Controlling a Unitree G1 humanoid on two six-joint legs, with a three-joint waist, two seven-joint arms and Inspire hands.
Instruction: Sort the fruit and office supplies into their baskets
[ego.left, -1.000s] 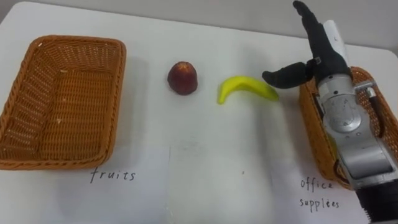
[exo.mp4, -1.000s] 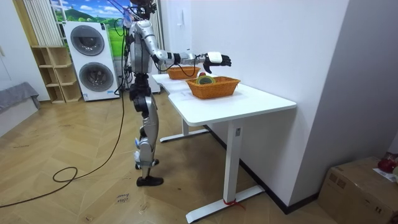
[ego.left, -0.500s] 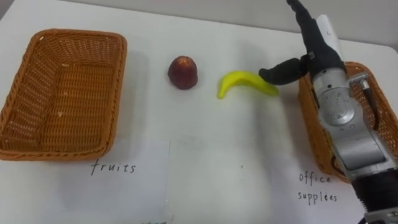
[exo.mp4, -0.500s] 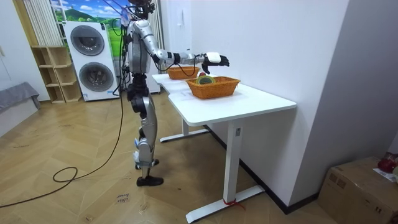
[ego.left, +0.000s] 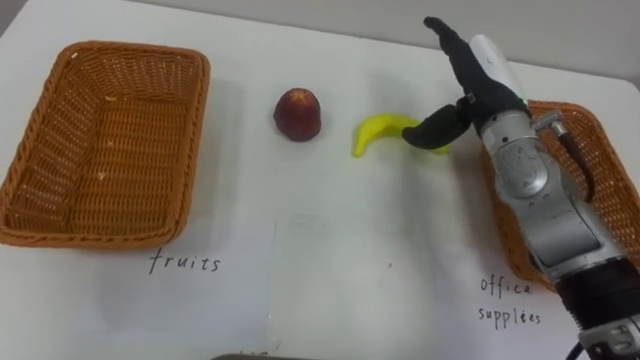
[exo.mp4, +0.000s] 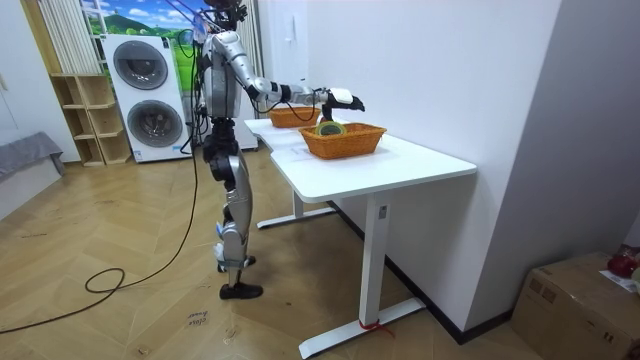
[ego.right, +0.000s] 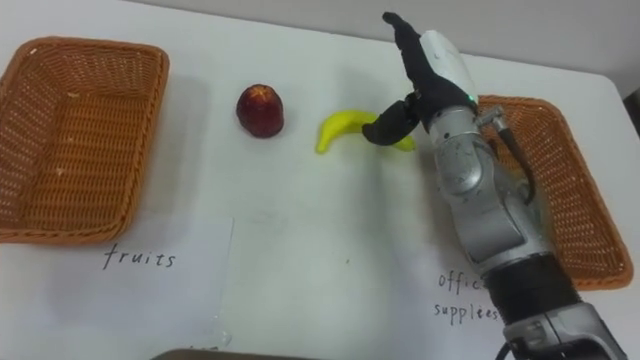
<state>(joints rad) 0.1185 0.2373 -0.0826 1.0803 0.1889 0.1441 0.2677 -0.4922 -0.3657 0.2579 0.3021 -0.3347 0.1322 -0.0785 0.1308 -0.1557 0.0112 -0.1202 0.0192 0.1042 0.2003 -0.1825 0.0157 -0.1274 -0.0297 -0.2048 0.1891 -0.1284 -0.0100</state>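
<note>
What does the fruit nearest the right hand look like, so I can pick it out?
On the white table, between the left brown wicker basket and the right brown wicker basket, lies a curved yellow banana, its right end by the thumb of the open right hand. Its neighbour, a dark red fruit to its left, is round.

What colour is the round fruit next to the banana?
The round fruit is dark red, paler on top; the left eye view shows it best.

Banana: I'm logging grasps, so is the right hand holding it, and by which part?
Nothing is held. The right hand is open, fingers straight, its thumb over the right end of the banana, which lies on the table.
</note>
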